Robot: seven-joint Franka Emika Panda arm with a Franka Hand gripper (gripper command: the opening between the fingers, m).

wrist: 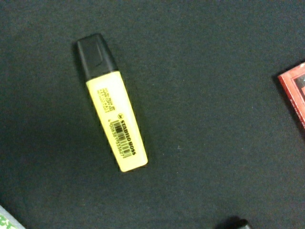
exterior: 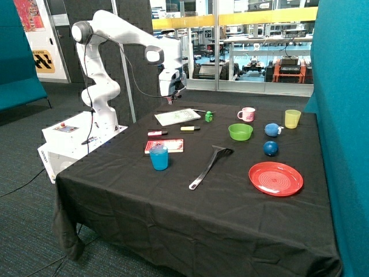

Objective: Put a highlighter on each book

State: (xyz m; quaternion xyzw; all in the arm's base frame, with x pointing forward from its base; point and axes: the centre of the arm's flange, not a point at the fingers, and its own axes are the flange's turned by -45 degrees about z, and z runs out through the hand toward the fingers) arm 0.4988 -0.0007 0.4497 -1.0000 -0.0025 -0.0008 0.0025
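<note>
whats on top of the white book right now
Nothing lies on the white book; its cover is bare. The yellow highlighter lies on the black cloth beside it. The pincer hangs above the book's edge.

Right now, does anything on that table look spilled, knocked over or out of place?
Nothing stands out. The yellow highlighter and pink highlighter lie capped on the black cloth between the white book and red book, neither on a book yet. The gripper hangs above the white book, holding nothing visible.
</note>
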